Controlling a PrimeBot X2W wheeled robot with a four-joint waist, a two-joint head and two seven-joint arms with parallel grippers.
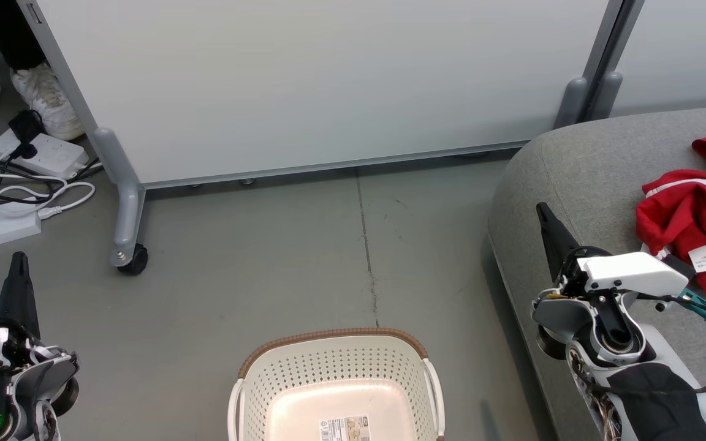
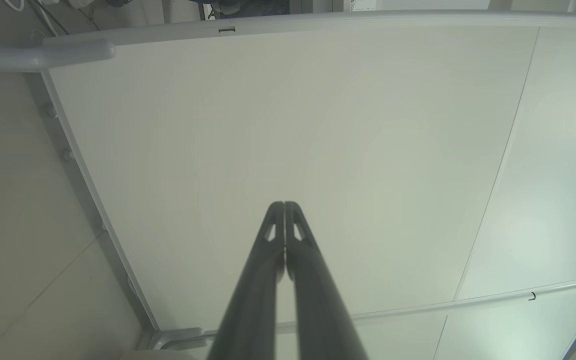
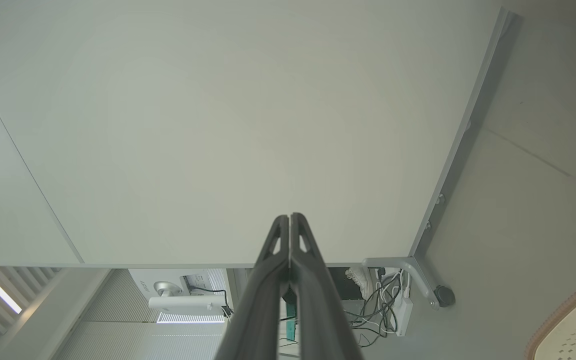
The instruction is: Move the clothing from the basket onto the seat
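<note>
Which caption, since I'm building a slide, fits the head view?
Red clothing lies on the grey seat, basket base bare, left hand and right hand shut.

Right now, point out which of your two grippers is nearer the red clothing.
The right gripper: shut, it shows against the grey seat, close to the clothing. The left gripper is across the floor, beyond the basket.
</note>
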